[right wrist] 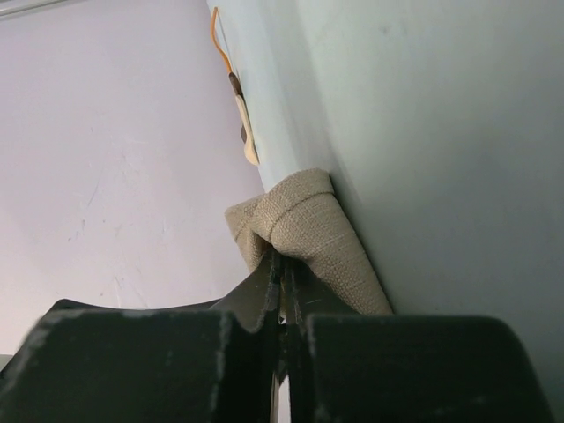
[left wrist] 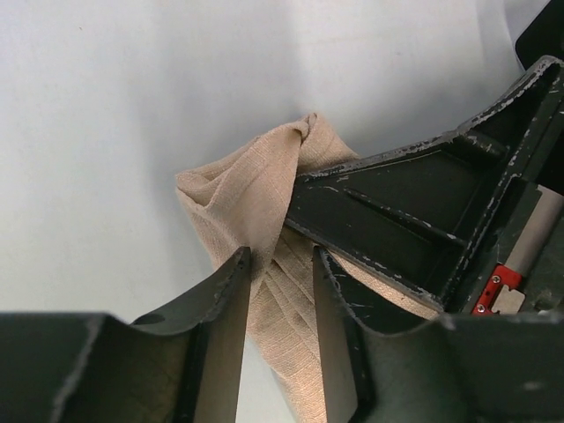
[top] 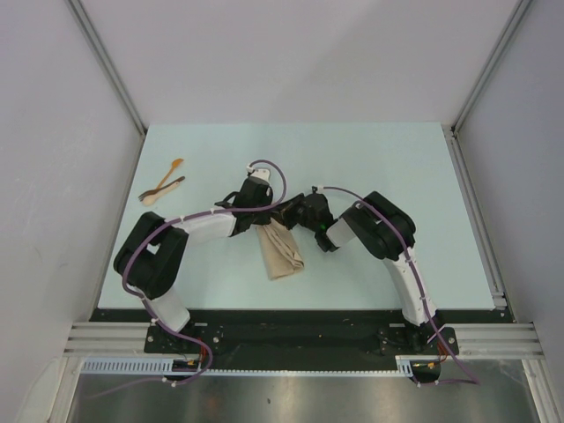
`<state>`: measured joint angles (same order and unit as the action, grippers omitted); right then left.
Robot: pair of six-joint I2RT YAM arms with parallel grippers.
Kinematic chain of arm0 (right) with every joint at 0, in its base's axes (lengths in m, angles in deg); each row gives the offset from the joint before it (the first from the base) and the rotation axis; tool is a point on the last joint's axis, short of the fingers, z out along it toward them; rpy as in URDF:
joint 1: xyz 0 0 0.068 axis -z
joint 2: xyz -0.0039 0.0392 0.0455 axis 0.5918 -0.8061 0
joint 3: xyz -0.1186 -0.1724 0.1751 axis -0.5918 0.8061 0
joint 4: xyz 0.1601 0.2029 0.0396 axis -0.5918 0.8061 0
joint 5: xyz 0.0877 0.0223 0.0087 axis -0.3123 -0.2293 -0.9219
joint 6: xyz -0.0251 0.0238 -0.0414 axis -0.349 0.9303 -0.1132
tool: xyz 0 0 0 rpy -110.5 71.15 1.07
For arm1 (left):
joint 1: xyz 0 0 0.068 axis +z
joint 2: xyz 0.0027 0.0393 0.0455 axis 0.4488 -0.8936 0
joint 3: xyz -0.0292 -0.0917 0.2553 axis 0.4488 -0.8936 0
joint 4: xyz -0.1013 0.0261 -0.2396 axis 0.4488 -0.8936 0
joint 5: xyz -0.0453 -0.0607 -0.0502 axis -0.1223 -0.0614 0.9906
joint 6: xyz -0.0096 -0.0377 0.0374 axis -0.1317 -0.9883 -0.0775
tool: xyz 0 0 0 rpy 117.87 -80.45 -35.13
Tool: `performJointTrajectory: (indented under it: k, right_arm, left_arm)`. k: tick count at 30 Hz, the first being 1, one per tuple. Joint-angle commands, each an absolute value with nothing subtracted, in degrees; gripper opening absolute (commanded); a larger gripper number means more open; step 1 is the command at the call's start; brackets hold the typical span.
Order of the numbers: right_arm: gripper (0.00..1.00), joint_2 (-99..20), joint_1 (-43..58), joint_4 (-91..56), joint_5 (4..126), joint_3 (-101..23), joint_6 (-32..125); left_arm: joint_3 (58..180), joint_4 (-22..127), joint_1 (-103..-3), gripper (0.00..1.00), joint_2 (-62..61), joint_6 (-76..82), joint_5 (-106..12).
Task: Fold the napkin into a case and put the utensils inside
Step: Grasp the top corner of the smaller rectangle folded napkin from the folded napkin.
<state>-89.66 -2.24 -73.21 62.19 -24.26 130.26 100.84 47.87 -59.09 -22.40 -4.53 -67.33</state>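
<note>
The beige napkin [top: 280, 251] lies folded into a narrow case on the table, its upper end lifted between both grippers. My right gripper [top: 289, 216] is shut on the napkin's top edge; in the right wrist view [right wrist: 282, 262] the cloth [right wrist: 317, 225] bulges over the closed tips. My left gripper [top: 261, 220] is open, its fingers straddling the cloth [left wrist: 247, 189] in the left wrist view [left wrist: 280, 257], with the right gripper's finger [left wrist: 397, 220] just beyond. The utensils, an orange spoon, a tan spoon [top: 170, 172] and a darker piece [top: 169, 187], lie crossed at the far left, also in the right wrist view [right wrist: 242, 123].
The pale green table [top: 379, 167] is bounded by grey walls and rails at the left and right. A black strip [top: 291, 315] runs along the near edge by the arm bases.
</note>
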Motion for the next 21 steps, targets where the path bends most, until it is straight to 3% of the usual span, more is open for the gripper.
performJointTrajectory:
  k: [1,9,21]
  right_arm:
    - [0.0,-92.05,-2.12,-71.58,63.52,-25.95,130.77]
    - [0.0,-92.32,-2.56,-71.4,63.96,-25.87,130.51]
    - [0.01,-90.91,-3.17,-69.21,64.49,-26.31,129.72]
  left_arm:
    - [101.84,47.25,-58.83,0.44,-21.96,-5.35,-69.11]
    - [100.52,47.52,-58.66,0.58,-21.34,-5.7,-72.29]
    - [101.05,48.75,-54.88,0.52,-26.0,-7.54,-69.57]
